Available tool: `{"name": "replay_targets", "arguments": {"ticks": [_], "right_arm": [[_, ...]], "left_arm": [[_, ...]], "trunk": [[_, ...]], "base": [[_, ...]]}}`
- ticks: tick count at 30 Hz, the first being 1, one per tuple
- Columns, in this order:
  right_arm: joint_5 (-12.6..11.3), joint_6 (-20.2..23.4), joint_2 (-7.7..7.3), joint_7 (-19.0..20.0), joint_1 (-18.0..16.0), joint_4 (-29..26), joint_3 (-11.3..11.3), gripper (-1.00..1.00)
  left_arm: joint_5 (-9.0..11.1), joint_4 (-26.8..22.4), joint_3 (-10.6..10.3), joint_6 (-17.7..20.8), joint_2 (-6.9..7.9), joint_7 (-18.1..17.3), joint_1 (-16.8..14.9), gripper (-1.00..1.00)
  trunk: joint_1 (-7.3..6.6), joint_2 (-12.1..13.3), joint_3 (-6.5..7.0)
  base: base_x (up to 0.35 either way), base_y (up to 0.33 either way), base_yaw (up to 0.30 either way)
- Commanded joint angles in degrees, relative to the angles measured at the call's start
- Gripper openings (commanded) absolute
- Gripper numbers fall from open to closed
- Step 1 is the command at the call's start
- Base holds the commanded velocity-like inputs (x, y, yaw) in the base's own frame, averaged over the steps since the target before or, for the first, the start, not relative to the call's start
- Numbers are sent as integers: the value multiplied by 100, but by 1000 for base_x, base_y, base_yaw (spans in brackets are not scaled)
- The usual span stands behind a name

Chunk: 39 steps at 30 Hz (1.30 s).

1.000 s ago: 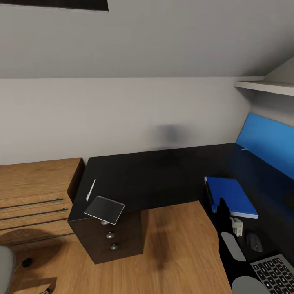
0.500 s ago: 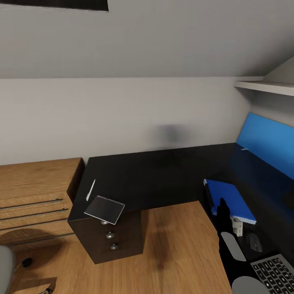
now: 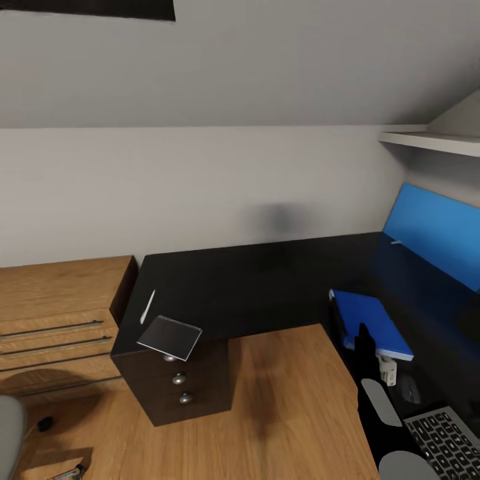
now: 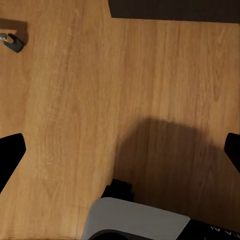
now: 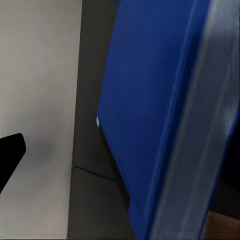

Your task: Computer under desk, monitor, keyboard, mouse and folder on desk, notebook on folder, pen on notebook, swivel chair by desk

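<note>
A bright blue folder (image 3: 368, 321) lies flat on the right wing of the black desk (image 3: 260, 287). My right gripper (image 3: 374, 358) is at the folder's near end, open. In the right wrist view the folder (image 5: 150, 110) is very close and one dark finger (image 5: 10, 152) stands wide of it. The mouse (image 3: 408, 389) and the keyboard (image 3: 445, 440) lie nearer on the same wing. On the desk's left end, a grey notebook (image 3: 169, 335) overhangs the corner, with the white pen (image 3: 147, 307) beside it. My left gripper (image 4: 120, 150) hangs open over the wood floor.
A light wooden chest (image 3: 53, 313) stands against the desk's left end. The swivel chair's grey seat (image 3: 8, 433) is at the lower left, and one castor (image 4: 12, 42) shows on the floor. A blue wall panel (image 3: 433, 233) and a white shelf (image 3: 433, 141) are at the right.
The whole view has drifted slightly left. The folder's near end has shifted a little towards my right gripper. The notebook and pen have not moved.
</note>
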Motion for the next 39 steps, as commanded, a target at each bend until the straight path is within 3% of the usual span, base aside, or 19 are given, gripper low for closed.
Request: {"name": "replay_targets", "arguments": {"ticks": [1, 25, 30, 32, 33, 39], "right_arm": [[-61, -3, 5, 44, -4, 3, -11, 100], [-52, -4, 21, 57, 2, -19, 4, 100], [-2, -13, 43, 143, 4, -46, 227, 100], [8, -21, 47, 225, 4, -48, 396, 100], [20, -26, 52, 349, 9, -49, 603, 100], [164, -29, 61, 410, 13, -33, 809, 100]], "left_arm": [[36, 2, -48, -20, 3, 40, -4, 100], [36, 2, -37, -26, 3, 40, -6, 100], [36, 2, -37, -22, 3, 40, -6, 100], [36, 2, -41, -23, 3, 40, -6, 100], [36, 2, -44, -21, 3, 40, -6, 100], [36, 2, -46, -23, 3, 40, -4, 100]], "trunk": [[-3, -4, -5], [-3, -4, -5], [-3, -4, -5], [-3, -4, -5], [-3, -4, -5], [-3, -4, -5]], "base": [[-250, 0, 0], [-29, 0, 0], [0, 0, 0], [0, 0, 0], [0, 0, 0], [0, 0, 0]]}}
